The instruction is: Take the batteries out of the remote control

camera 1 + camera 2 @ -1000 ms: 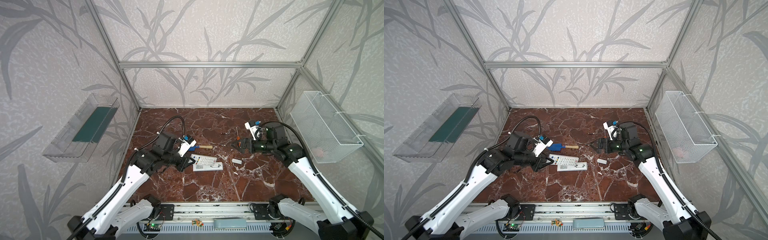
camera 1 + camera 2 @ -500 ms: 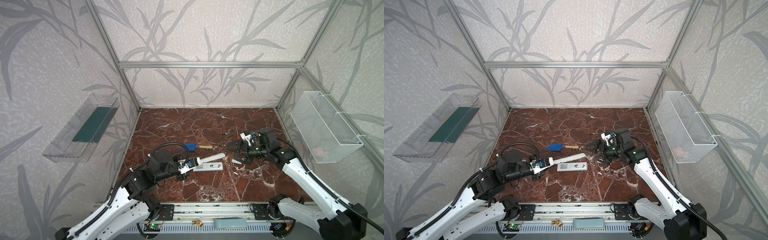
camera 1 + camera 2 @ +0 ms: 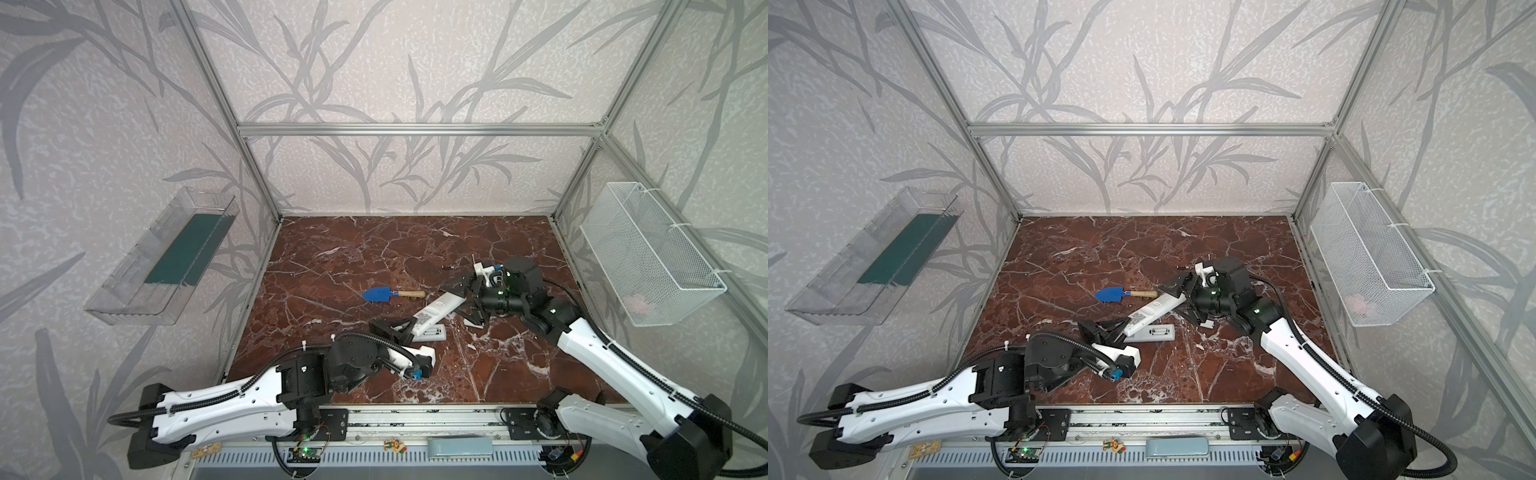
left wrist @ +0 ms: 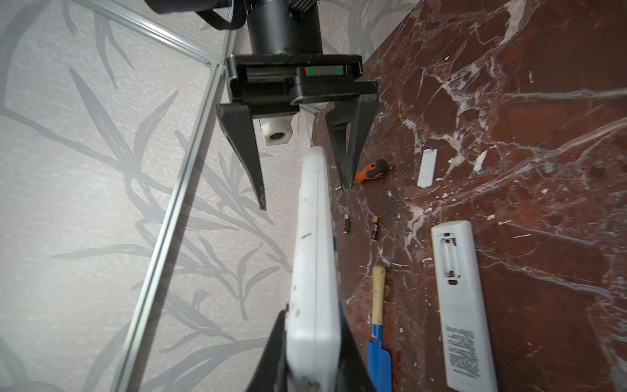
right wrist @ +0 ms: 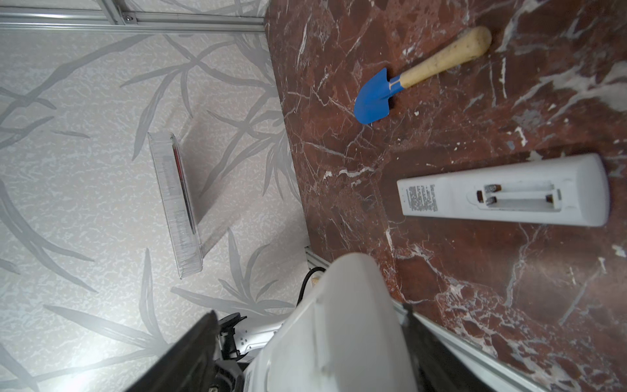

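Note:
My left gripper [image 3: 405, 328] [image 4: 314, 359] is shut on one end of a white remote control [image 3: 434, 313] [image 3: 1148, 313], holding it tilted above the marble. My right gripper [image 3: 463, 303] [image 5: 308, 312] stands open astride the remote's other end [image 5: 339, 322], one finger clearly apart from it. Any cells inside this remote are hidden. Two dark batteries [image 4: 346, 224] [image 4: 375, 229] lie loose on the floor. A second white remote [image 3: 430, 332] [image 5: 509, 190] lies flat with its battery bay open and empty.
A blue trowel with a wooden handle [image 3: 384, 294] [image 5: 373, 98] lies behind the remotes. A white cover [image 4: 426, 168] and an orange-handled screwdriver [image 4: 371, 169] lie near the right gripper. A clear bin [image 3: 166, 257] hangs on the left wall, a wire basket [image 3: 648, 253] on the right.
The left arm turned the remote to a slant. The right gripper moved left around its far end and its jaws have narrowed.

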You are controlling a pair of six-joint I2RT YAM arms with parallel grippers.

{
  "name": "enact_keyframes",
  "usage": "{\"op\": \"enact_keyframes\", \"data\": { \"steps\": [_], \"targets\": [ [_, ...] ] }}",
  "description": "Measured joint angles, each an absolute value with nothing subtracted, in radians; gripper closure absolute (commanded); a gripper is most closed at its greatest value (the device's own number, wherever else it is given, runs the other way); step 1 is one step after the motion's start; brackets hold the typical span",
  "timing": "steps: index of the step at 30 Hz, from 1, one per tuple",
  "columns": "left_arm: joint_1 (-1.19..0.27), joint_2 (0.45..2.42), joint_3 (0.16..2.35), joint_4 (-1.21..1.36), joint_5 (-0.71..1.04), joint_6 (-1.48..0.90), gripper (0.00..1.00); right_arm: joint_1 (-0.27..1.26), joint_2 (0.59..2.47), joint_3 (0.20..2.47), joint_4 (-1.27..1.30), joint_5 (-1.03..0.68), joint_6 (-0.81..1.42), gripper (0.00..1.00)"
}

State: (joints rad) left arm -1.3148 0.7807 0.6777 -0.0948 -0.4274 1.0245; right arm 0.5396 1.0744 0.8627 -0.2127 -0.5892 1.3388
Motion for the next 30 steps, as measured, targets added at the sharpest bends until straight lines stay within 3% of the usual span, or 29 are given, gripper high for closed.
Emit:
{"op": "enact_keyframes", "data": {
  "steps": [4, 14, 21, 24, 26, 30],
  "targets": [
    [-1.354, 0.802, 0.650, -0.016, -0.496, 1.088, 1.00, 0.542, 1.075, 0.862, -0.188, -0.560, 1.362, 0.36],
    [-1.386, 0.808, 0.643, 0.036, -0.555, 1.132, 1.00, 0.542, 1.058, 0.807, -0.080, -0.511, 1.447, 0.77],
    [-1.391, 0.813, 0.636, 0.068, -0.557, 1.129, 0.97, 0.543, 1.007, 0.764, -0.025, -0.467, 1.514, 0.90],
    [-1.393, 0.813, 0.624, 0.076, -0.552, 1.113, 0.64, 0.544, 0.979, 0.730, -0.005, -0.437, 1.535, 0.93],
    [-1.393, 0.808, 0.609, 0.075, -0.554, 1.086, 0.48, 0.546, 0.961, 0.708, 0.000, -0.414, 1.533, 0.94],
    [-1.392, 0.756, 0.586, 0.067, -0.557, 0.984, 0.34, 0.518, 0.936, 0.666, -0.004, -0.366, 1.524, 0.94]
  ]
}}
